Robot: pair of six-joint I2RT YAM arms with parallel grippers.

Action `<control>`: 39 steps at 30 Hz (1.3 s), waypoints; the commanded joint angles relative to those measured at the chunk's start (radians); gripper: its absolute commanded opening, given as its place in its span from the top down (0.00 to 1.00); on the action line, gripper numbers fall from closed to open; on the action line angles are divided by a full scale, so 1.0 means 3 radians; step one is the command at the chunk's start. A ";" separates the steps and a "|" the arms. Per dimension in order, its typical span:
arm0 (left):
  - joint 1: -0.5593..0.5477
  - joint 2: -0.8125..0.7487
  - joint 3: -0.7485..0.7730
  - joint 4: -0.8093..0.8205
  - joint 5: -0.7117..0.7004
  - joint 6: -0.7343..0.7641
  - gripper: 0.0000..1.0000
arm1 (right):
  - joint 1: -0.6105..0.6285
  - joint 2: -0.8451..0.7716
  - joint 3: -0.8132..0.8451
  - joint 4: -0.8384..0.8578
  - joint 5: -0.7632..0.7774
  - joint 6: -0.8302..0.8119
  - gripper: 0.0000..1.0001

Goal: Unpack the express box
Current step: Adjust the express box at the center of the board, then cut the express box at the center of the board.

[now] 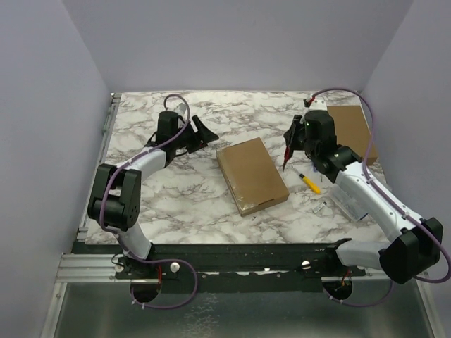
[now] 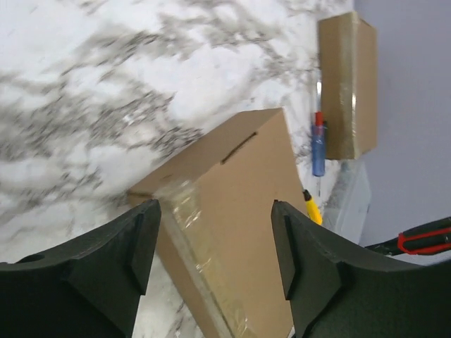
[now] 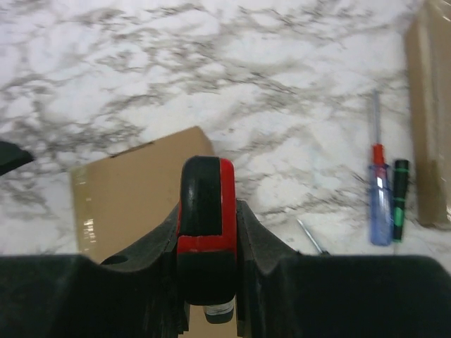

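Note:
The flat brown express box [image 1: 251, 174] lies taped shut in the middle of the marble table; it also shows in the left wrist view [image 2: 239, 225] and the right wrist view [image 3: 134, 197]. My left gripper [image 1: 204, 132] is open and empty, just behind the box's back left corner, with its jaws [image 2: 215, 239] spread either side of the taped edge. My right gripper [image 1: 290, 144] is shut on a red and black utility knife [image 3: 204, 183]. The knife [image 1: 285, 158] points down beside the box's back right corner.
A second brown box [image 1: 352, 130] lies at the back right. A yellow tool [image 1: 311, 183] and a clear plastic bag [image 1: 349, 201] lie right of the express box. A blue screwdriver [image 3: 379, 204] and a green-black tool [image 3: 399, 197] lie beside the second box.

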 commanded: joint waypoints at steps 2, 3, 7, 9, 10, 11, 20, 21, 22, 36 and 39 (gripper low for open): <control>-0.0002 0.0399 0.0489 0.0112 0.0883 0.0491 0.36 | 0.0305 -0.0005 -0.0014 0.0931 -0.0893 -0.0170 1.00; -0.0002 0.0463 0.0550 0.0021 0.0896 0.0597 0.38 | 0.0436 0.0055 0.0019 0.1045 -0.0865 -0.0205 1.00; -0.0005 0.0695 0.0648 -0.0114 0.1029 0.0765 0.40 | 0.0790 0.0300 0.0135 0.1516 -0.0621 -0.0150 1.00; -0.0017 0.0779 0.0640 -0.0102 0.1084 0.0774 0.41 | 0.0836 0.0397 0.0090 0.1808 -0.0638 -0.0046 1.00; -0.0018 0.0803 0.0620 -0.0074 0.1095 0.0738 0.42 | 0.0852 0.0456 0.0067 0.1944 -0.0649 -0.0003 1.00; -0.0018 0.0824 0.0604 -0.0017 0.1132 0.0691 0.44 | 0.0863 0.0545 0.0050 0.2055 -0.0662 0.0042 0.99; -0.0008 0.0884 0.0611 0.0019 0.1089 0.0671 0.49 | 0.1031 0.1096 0.0095 0.2670 -0.0254 -0.0027 1.00; -0.0008 0.0882 0.0610 0.0014 0.1079 0.0677 0.49 | 0.1043 0.1125 0.0088 0.2711 -0.0137 -0.0019 1.00; -0.0007 0.0882 0.0615 -0.0018 0.1063 0.0685 0.49 | 0.1048 0.1155 0.0066 0.2761 -0.0054 -0.0008 1.00; 0.0040 0.0999 0.0645 -0.0220 0.0855 0.0750 0.65 | 0.1202 0.1641 -0.0289 0.4287 0.0228 -0.0539 1.00; 0.0041 0.1008 0.0642 -0.0222 0.0836 0.0753 0.69 | 0.1227 0.1734 -0.0246 0.4364 0.0198 -0.0589 1.00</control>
